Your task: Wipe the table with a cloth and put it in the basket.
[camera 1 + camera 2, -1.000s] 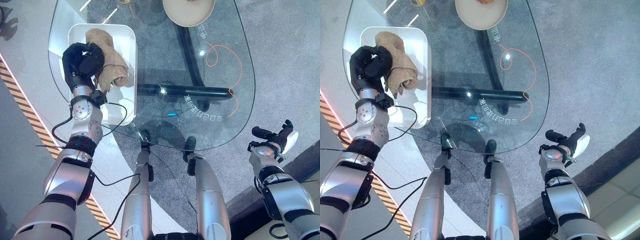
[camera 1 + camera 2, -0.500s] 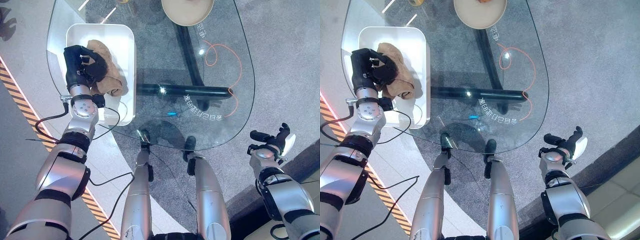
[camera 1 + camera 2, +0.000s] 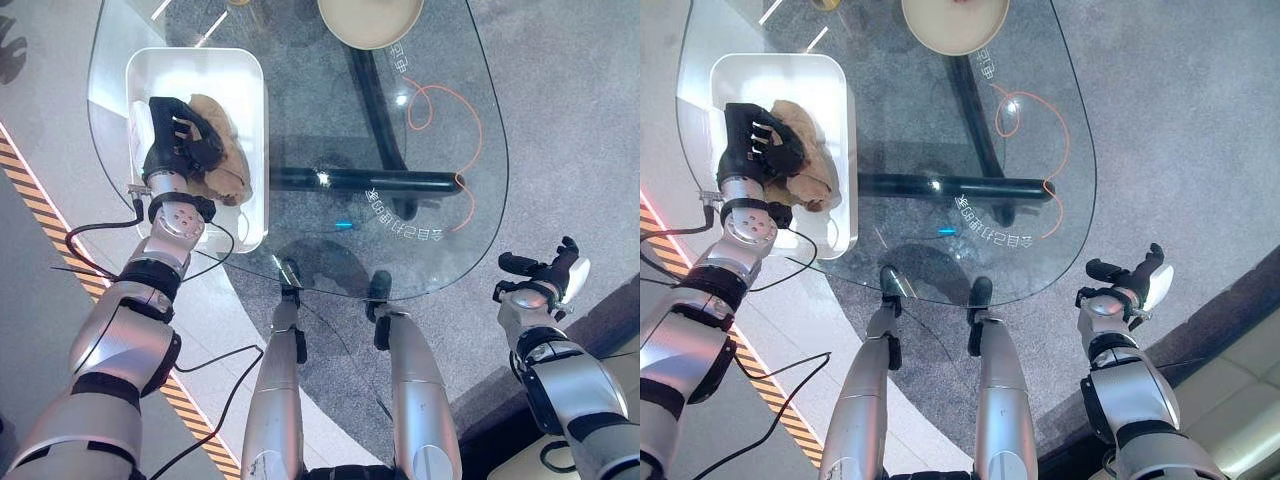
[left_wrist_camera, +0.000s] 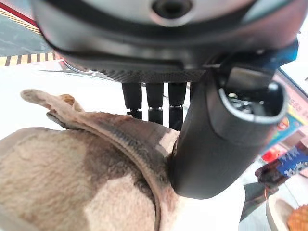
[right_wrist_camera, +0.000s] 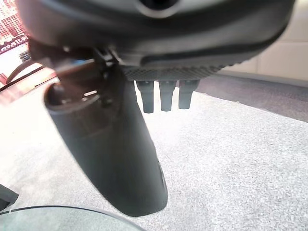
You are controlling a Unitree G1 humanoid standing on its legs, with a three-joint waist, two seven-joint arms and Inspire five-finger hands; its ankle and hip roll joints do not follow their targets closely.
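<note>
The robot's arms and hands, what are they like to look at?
Both arms are smooth silver-grey shells with black bands at the joints and a round silver wrist piece. Each ends in a dark, blocky hand with slim black fingers. The left hand has a white cover on its back as seen from above; the right hand carries one too.

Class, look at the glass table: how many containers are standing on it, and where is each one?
2. A white basket stands at the table's left end, with the brown cloth and the left hand in it. A beige bowl sits at the far edge, partly cut off; more may lie beyond.
</note>
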